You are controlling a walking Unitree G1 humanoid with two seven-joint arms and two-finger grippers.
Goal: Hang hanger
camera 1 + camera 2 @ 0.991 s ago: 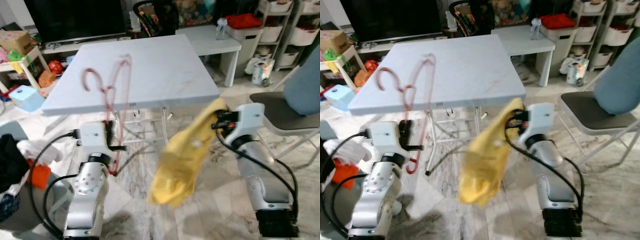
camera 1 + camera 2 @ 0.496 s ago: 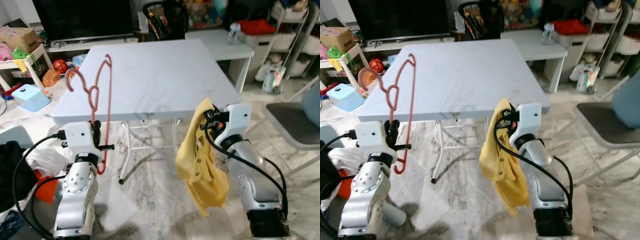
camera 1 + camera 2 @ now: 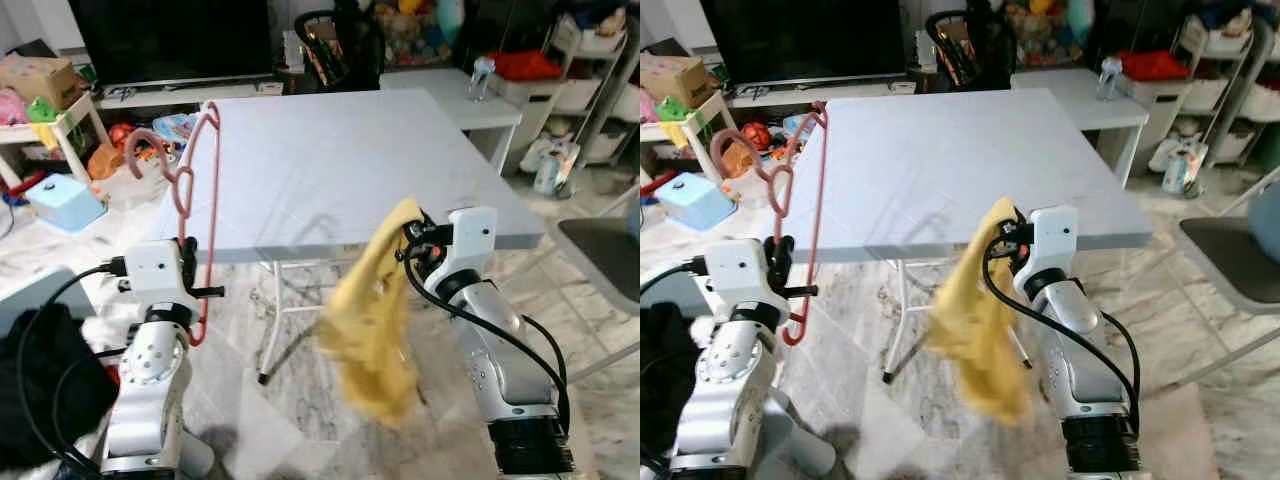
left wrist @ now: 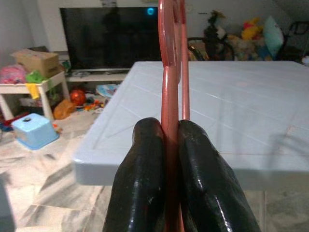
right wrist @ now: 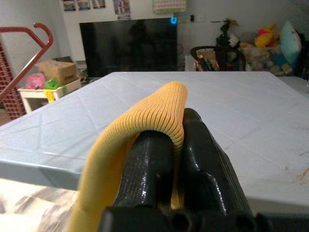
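The left gripper (image 4: 166,145) is clamped tight on the pink hanger (image 3: 205,200), both black fingers (image 4: 140,174) pressed against its thin shaft with no gap. The hanger stands upright, long axis vertical, rising from the gripper past the near left corner of the white table (image 3: 350,170); its hook (image 3: 145,150) curls over at the top toward the robot's left. A short end of it pokes out below the gripper.

The right gripper (image 5: 174,140) is closed on a yellow shirt (image 3: 375,320), a ribbed fold pinched between the fingers and draped over one of them. The rest of the cloth hangs down in front of the table's near edge, blurred, well apart from the hanger.

From the head you see both arms raised just short of the table and the whole length of hanger and shirt. The wrist views give the grips up close. The right wrist also catches the hanger's shoulder off to one side, and a dark television (image 5: 128,46) beyond the table.
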